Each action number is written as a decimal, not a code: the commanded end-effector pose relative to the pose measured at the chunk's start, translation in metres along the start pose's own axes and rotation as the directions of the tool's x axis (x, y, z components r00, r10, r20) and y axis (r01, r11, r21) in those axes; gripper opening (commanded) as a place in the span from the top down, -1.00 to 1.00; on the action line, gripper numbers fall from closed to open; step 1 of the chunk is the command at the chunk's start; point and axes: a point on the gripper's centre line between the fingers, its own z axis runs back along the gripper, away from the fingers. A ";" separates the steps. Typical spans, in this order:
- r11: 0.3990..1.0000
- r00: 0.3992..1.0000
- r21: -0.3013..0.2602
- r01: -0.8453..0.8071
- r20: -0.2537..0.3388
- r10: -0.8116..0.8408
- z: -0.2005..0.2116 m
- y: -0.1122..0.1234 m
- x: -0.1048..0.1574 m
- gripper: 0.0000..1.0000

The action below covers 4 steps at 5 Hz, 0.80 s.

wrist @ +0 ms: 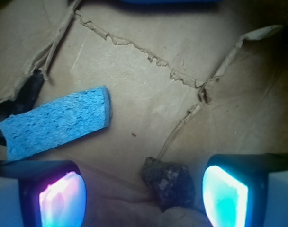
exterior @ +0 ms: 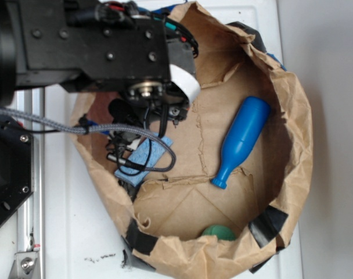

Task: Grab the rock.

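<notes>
Brown paper bag floor (wrist: 144,94), rock (wrist: 168,183) between spread jaws.

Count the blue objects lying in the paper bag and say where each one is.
2. The blue bottle lies on the bag's right side; the blue sponge lies on the left, partly under the arm. The arm may hide more.

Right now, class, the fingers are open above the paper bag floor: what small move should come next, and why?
Probably shift slightly toward the right finger, then descend. In the wrist view the rock lies between the open fingers but close to the right one, while the blue sponge sits clear, up left.
</notes>
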 end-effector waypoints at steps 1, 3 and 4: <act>0.999 1.000 0.046 0.008 -0.007 -0.008 -0.025 -0.008 -0.002 -1.00; 0.996 0.994 0.085 0.000 -0.113 0.009 -0.063 -0.007 -0.004 -1.00; 0.995 0.992 0.088 -0.051 -0.108 0.060 -0.060 -0.007 -0.004 0.66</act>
